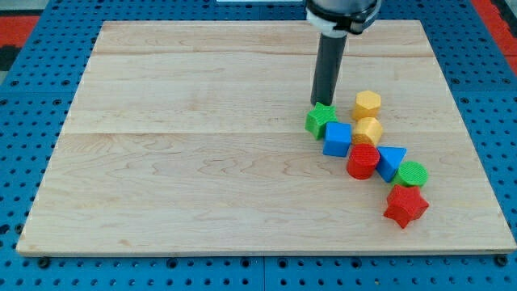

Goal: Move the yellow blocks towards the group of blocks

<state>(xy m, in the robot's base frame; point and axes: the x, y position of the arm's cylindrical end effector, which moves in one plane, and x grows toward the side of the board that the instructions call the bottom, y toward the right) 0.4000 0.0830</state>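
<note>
My tip [322,103] rests on the board just above the green star block [321,120], touching or nearly touching its top edge. A yellow hexagon block [367,104] sits to the tip's right, a short gap away. A second yellow block [368,130] lies right below it, against the blue cube [338,138]. The group runs down to the right: green star, blue cube, red cylinder [363,161], blue triangular block [391,162], green cylinder [413,174], red star [405,206].
The wooden board [202,145] lies on a blue perforated table [24,121]. The arm's dark rod [329,69] comes down from the view's top. The block group sits near the board's right edge.
</note>
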